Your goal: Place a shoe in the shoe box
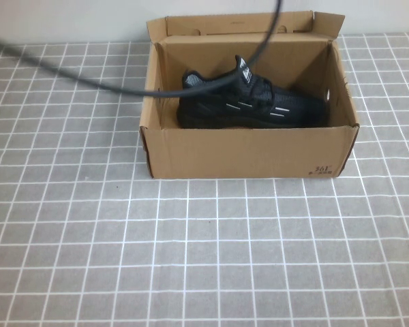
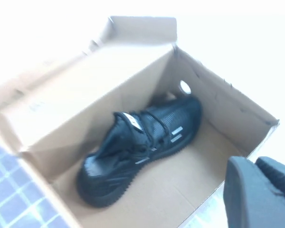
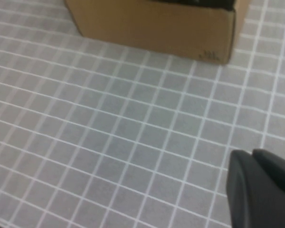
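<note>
Left claw (image 2: 259, 192) above boxed shoe (image 2: 140, 147)

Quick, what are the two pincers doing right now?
Left pincer: above the box, holding nothing; shoe lies inside.
Right pincer: over the table, holding nothing.

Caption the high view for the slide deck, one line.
Shoe lies inside the open box on the gridded table; left gripper above the box, right gripper over the table.
</note>
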You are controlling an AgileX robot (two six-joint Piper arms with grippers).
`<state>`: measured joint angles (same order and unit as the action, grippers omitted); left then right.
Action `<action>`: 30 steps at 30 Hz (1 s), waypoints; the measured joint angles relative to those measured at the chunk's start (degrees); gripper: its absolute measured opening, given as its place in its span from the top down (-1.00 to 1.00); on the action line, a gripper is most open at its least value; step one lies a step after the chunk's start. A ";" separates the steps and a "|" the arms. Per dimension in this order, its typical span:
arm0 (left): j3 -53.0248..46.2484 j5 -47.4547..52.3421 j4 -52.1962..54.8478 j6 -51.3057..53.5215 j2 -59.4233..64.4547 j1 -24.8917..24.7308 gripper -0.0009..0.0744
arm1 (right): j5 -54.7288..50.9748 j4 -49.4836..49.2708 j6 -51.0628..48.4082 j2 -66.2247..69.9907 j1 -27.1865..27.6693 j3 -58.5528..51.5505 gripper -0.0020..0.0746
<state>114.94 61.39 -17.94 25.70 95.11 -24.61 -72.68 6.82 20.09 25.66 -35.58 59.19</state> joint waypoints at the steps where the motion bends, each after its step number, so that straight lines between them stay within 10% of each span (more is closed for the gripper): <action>1: -3.04 -1.60 0.83 -0.47 -3.41 0.00 0.97 | 0.00 -0.84 -0.75 -2.00 0.00 0.00 0.99; 18: -79.79 -49.55 1.46 -3.16 -66.04 0.00 0.97 | 0.70 -10.70 -8.23 -17.91 0.00 -9.14 0.99; 30: -104.06 -60.94 0.75 -3.74 -86.15 0.00 0.97 | 26.40 -15.16 -11.26 -18.01 0.00 -21.30 0.99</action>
<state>10.88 0.45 -17.19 21.96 8.96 -24.61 -46.28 -8.34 8.83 7.64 -35.58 37.89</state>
